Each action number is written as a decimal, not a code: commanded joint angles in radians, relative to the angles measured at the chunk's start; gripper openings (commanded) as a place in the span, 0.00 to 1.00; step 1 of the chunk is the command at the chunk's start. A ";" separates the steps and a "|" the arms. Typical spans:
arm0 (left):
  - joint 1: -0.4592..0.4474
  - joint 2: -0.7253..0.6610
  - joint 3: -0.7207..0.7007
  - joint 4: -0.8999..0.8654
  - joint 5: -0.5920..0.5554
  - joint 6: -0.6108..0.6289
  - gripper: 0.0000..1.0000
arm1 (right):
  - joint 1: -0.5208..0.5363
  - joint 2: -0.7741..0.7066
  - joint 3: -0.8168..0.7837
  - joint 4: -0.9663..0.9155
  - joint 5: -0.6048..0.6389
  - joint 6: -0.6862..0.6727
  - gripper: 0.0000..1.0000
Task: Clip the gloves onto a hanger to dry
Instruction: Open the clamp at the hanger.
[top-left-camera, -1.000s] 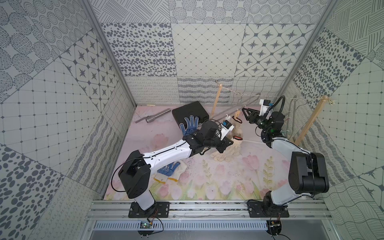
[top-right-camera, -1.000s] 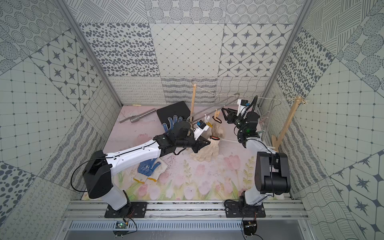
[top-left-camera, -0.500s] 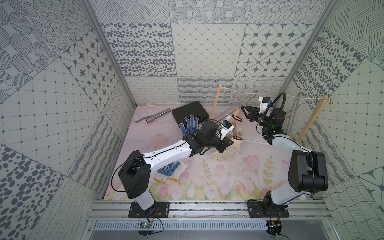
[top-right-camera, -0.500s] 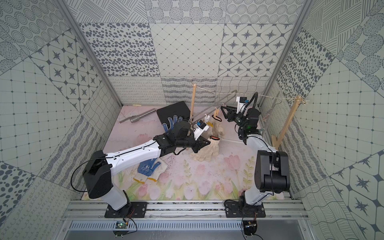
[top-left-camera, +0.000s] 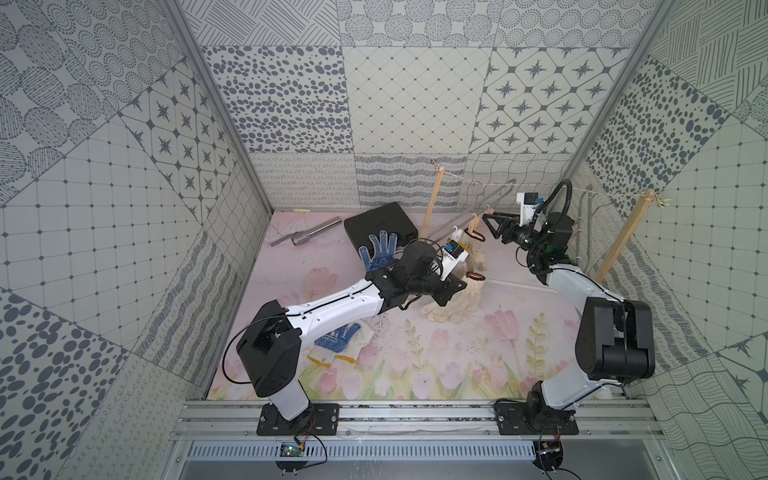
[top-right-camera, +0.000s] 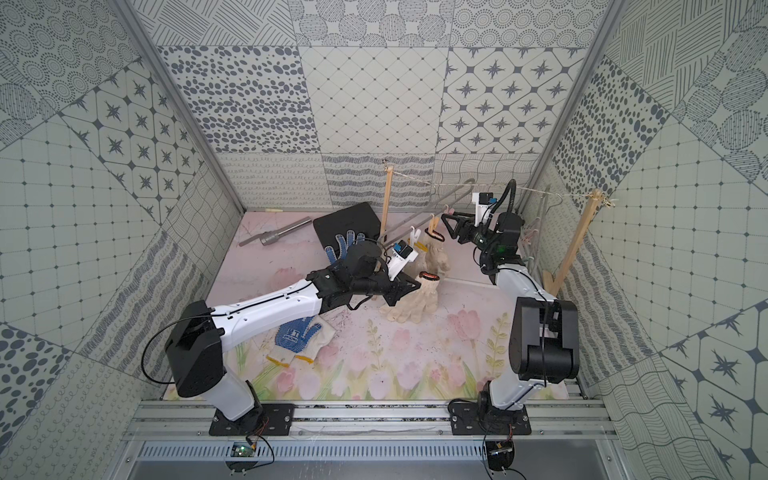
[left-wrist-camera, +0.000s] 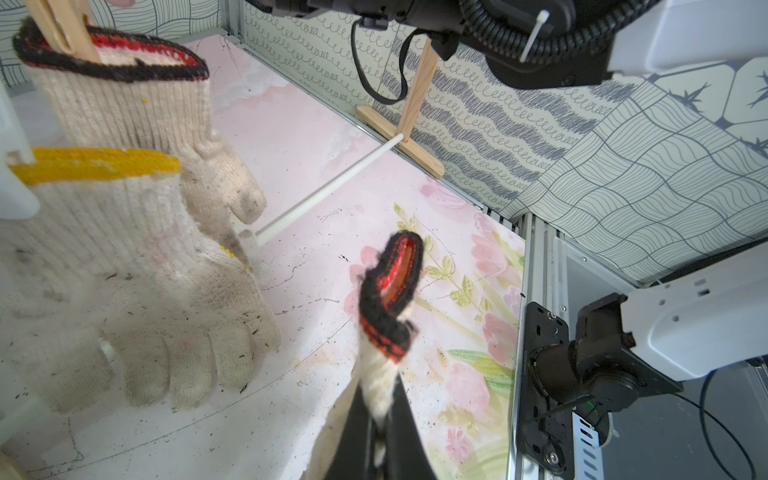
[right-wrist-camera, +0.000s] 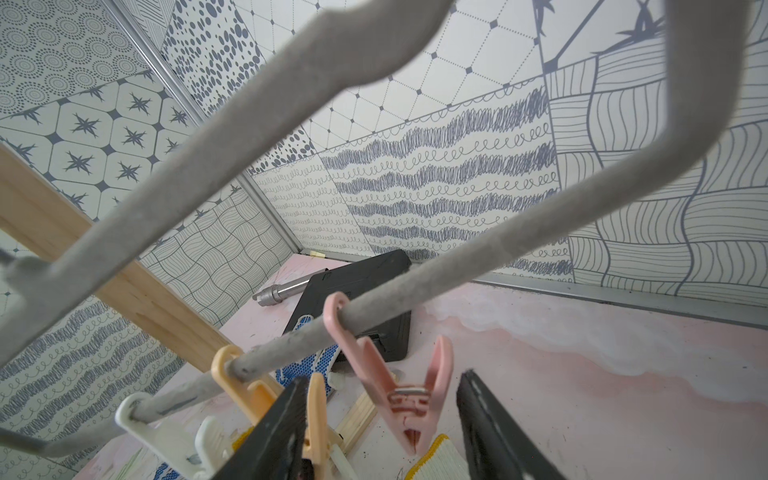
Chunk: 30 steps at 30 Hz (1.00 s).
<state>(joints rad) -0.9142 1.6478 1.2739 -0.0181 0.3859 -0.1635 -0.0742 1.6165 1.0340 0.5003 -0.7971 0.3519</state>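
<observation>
Glove (left-wrist-camera: 390, 291) with the red cuff sits pinched in my left claw (left-wrist-camera: 376, 424), below the pink peg (right-wrist-camera: 399, 395) on the hanger (right-wrist-camera: 457, 270). My right claw (right-wrist-camera: 385, 376) is wide around that peg. I think I should squeeze it open, then lift the cuff in

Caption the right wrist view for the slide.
Open right pincer straddles a pink peg hanging on the grey hanger.
</observation>
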 joint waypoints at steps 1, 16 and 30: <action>-0.002 -0.003 0.012 0.006 0.005 0.024 0.00 | -0.004 -0.004 -0.019 0.011 -0.021 -0.028 0.61; -0.002 0.001 0.012 0.008 0.010 0.013 0.00 | 0.002 0.037 -0.021 0.121 -0.013 0.009 0.49; -0.002 -0.003 0.010 0.008 0.011 0.016 0.00 | 0.031 0.036 0.025 0.101 -0.004 -0.042 0.54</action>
<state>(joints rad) -0.9142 1.6478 1.2739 -0.0181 0.3862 -0.1631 -0.0486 1.6512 1.0199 0.5735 -0.8032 0.3370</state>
